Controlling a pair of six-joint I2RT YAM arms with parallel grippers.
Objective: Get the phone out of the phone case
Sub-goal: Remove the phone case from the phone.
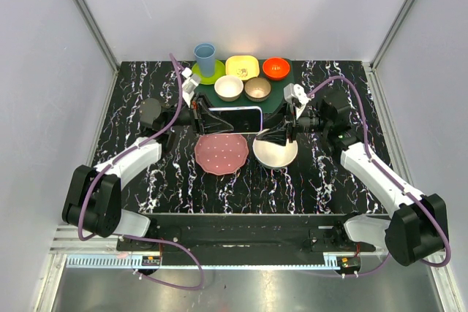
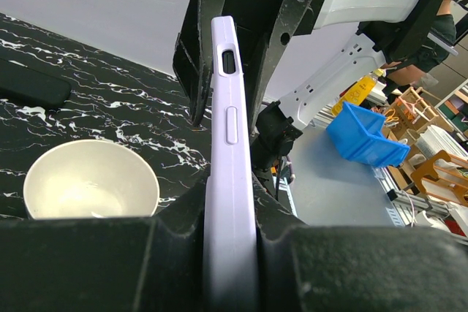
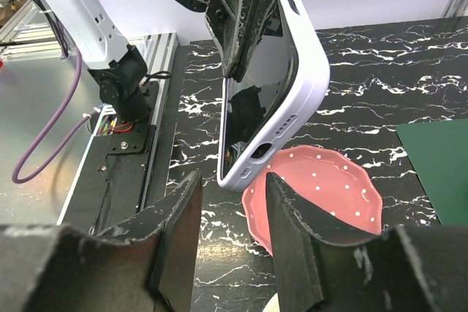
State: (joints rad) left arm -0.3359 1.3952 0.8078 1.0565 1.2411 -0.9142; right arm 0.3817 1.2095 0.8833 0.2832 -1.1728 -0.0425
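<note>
A: Your left jaws are pinching one end of the phone case [image 2: 230, 180] and holding it up off the counter [image 3: 380, 93]. The phone [image 3: 256, 100] sits inside it, dark screen showing, not yet out.

B: Your right jaws are spread with nothing in them. The free end of the case hangs just ahead of them, roughly in line with the gap.

A: To my mind, you shouldn't clamp shell and glass together there. Catch only the lavender lip at a corner and peel it back while the left side holds firm.

B: The shell looks thin and springy, so I'd expect it to snap back if you let go early. Free one corner, then work along the edge.

A: You can't tell from here how far the left jaws reach over the phone itself. If they press it through the shell, it may not slide.

B: The white bowl [image 2: 91, 180] lies right under your right jaws, and the pink plate [image 3: 322, 195] is below and ahead of them, under the phone. A drop would land on crockery.

A: Beyond that, the counter is black with white veining. A green mat [image 3: 439, 173] beyond both jaws carries a blue cup [image 1: 205, 56], a yellow dish [image 1: 242, 67] and an orange bowl [image 1: 276, 68].

B: Pale, blank walls [image 1: 256, 5] close you in on three sides.
</note>
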